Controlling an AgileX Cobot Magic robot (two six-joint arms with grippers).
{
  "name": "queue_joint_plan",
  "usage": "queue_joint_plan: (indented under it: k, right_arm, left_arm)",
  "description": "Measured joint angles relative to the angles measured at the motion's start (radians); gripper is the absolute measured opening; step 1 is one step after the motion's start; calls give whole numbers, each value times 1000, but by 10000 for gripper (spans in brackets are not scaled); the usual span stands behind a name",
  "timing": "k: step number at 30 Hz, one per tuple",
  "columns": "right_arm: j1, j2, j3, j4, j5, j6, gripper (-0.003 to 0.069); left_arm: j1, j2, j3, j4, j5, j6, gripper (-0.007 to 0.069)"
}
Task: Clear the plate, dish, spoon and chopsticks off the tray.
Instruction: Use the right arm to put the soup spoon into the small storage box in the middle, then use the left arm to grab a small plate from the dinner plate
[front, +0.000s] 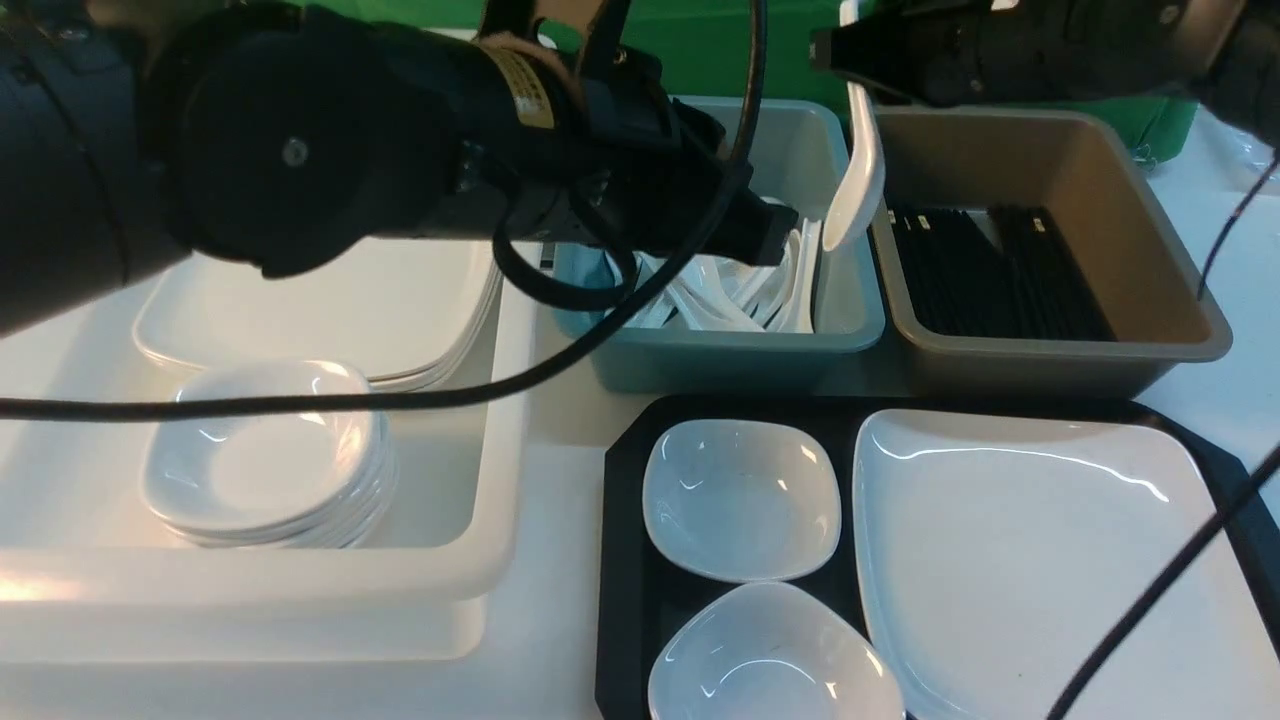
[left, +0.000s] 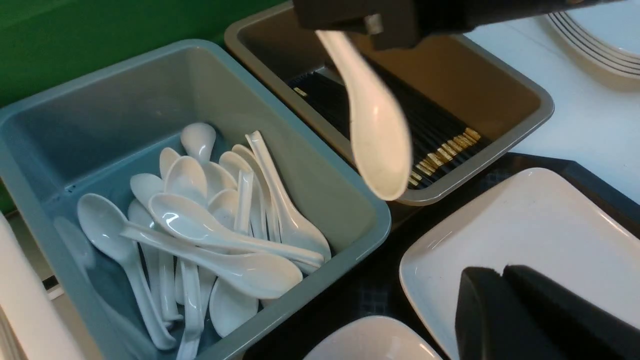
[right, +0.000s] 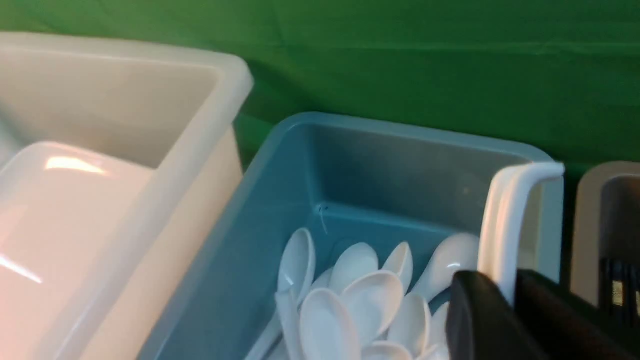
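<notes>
White spoon (front: 865, 170) hangs upright, bowl down; glossy white plate (front: 1030, 560) lies flat on black tray (front: 620, 560).

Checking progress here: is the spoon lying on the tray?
No, the spoon hangs in the air from the right gripper, beyond the far edge of the tray.

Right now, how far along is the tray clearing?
Done: chopsticks lie in the brown tub, none visible on the tray. In hand: right end effector holds the spoon near the blue tub. Left: plate and two small dishes on the tray.
</notes>
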Motion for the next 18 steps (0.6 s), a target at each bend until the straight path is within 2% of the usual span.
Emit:
queue_joint_plan:
  k: [5, 7, 9, 10, 13, 16, 18]
  right_arm:
    - [0, 82, -11, 0, -91, 30, 153]
    - [0, 101, -11, 0, -119, 33, 199]
    - [0, 112, -12, 0, -128, 33, 250]
    - [0, 117, -12, 0, -125, 33, 328]
    - [0, 112, -19, 0, -68, 24, 426]
    - [-2, 81, -22, 0, 68, -6, 431]
    - [-9, 21, -22, 0, 277, -59, 353]
  left_arm:
    - [0, 0, 0, 0, -3, -17, 11]
    - [0, 0, 0, 0, -5, -17, 11]
    - [0, 0, 0, 0, -5, -17, 11]
    - [0, 0, 0, 0, -5, -17, 11]
    - [0, 0, 0, 0, 4, -17, 11]
    - [0, 0, 0, 0, 44, -17, 11]
    - [0, 0, 0, 0, 114, -17, 11]
